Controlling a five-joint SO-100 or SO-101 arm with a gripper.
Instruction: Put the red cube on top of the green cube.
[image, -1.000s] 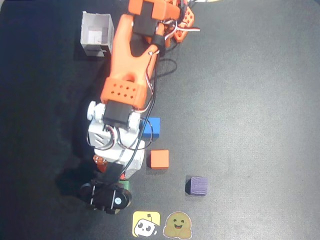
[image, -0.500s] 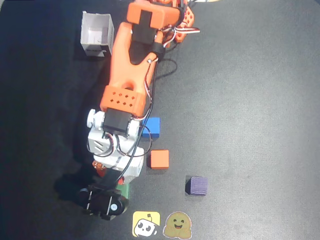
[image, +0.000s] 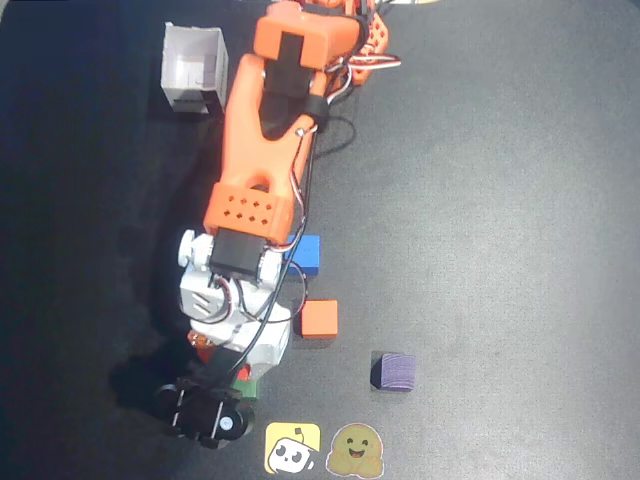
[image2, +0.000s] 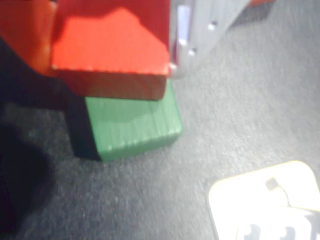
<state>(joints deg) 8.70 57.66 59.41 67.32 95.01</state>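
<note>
In the wrist view, the small matte red cube (image2: 112, 50) sits between an orange finger at its left and a white finger (image2: 200, 30) at its right, so the fingers appear closed on it, though contact at the left side is blurred. Its underside overlaps the top of the small matte dark green cube (image2: 135, 125), which rests on the dark grey counter (image2: 250, 115). Overhead, the arm hides most of both cubes near the counter's lower left; further right lie an orange cube (image: 319, 319), a blue cube (image: 304, 254) and a purple cube (image: 394, 371).
</note>
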